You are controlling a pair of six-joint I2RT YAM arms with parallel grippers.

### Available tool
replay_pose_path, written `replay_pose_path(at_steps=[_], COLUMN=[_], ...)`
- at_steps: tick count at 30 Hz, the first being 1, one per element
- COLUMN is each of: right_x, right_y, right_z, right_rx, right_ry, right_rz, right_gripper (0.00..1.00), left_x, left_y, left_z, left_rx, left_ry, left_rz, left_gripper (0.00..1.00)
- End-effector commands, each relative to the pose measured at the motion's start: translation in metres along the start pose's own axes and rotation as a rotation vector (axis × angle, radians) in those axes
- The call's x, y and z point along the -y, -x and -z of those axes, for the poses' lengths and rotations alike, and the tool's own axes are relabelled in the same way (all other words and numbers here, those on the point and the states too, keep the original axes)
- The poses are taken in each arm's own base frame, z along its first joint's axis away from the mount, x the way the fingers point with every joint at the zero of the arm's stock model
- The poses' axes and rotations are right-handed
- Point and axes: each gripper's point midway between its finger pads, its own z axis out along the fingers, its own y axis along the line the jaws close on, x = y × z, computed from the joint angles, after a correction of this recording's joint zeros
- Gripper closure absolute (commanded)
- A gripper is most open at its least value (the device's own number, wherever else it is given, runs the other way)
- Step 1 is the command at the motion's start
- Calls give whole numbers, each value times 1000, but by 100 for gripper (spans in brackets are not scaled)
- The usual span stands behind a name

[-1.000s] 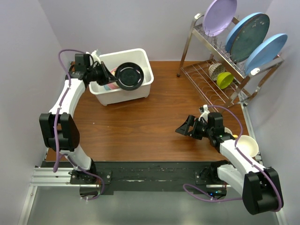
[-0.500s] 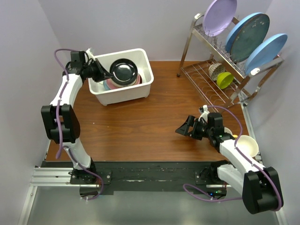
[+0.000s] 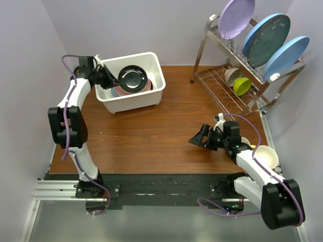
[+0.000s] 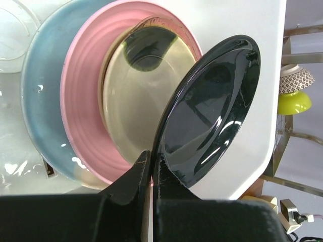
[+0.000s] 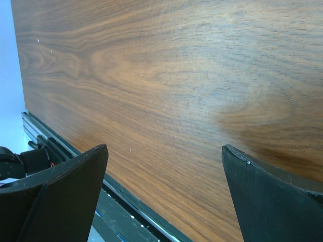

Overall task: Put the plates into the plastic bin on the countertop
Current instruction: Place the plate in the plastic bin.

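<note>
Black plate [image 4: 212, 116] pinched in left gripper [image 4: 151, 159], half-hiding tan plate [image 4: 128, 101], right gripper [image 5: 164, 148] jaws spread wide

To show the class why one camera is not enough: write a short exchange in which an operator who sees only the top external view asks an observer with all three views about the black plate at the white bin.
Operator: Does the left gripper really grip the black plate?
Observer: Yes. The left wrist view shows its fingers pinching the plate's rim, with the plate tilted.
Operator: What lies under it in the bin?
Observer: A tan plate sits inside a pink plate, which rests on a pale blue plate.
</note>
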Motion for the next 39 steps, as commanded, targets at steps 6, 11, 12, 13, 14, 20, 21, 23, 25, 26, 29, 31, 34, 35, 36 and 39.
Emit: replay_pose_path(at_steps=[6, 11, 12, 13, 14, 20, 21, 23, 25, 26, 29, 31, 34, 35, 36, 39], right_x=[0, 0, 0, 0, 0, 0, 0, 0, 0, -1, 0, -1, -1, 1, 0, 2], right_y=[3, 2, 3, 3, 3, 3, 3, 3, 3, 3, 4, 6, 9, 11, 13, 19], right_z=[-2, -2, -1, -1, -1, -1, -1, -2, -1, -2, -1, 0, 3, 3, 6, 10], right_rx=[14, 13, 15, 16, 15, 15, 15, 16, 18, 17, 20, 23, 29, 36, 35, 42], right_ry=[7, 7, 7, 5, 5, 6, 6, 7, 8, 9, 4, 0, -18, -33, -45, -86], right_rz=[24, 23, 23, 23, 21, 24, 24, 23, 21, 22, 24, 30, 38, 43, 45, 53], right_gripper=[1, 1, 1, 1, 1, 1, 1, 1, 1, 1, 1, 1, 1, 1, 1, 1], left_x=[0, 0, 0, 3, 5, 12, 16, 20, 29, 33, 53, 68, 85, 88, 96, 103], left_y=[26, 31, 32, 33, 34, 42, 44, 48, 52, 55, 62, 67, 71, 71, 72, 72], left_z=[-8, -11, -10, -10, -8, 5, 11, 17, 27, 31, 49, 63, 80, 85, 95, 117], left_rx=[51, 52, 52, 56, 59, 91, 105, 125, 153, 168, 212, 242, 271, 278, 299, 354], left_ry=[-29, -30, -32, -38, -39, -28, -28, -30, -38, -46, -86, -115, -145, -143, -148, -130], left_rz=[-3, -3, -2, -9, -13, -65, -89, -112, -148, -158, -194, -215, -239, -245, -271, -315], left_gripper=[99, 89, 81, 75, 67, 20, 15, 9, 5, 3, 0, 0, 0, 0, 0, 0])
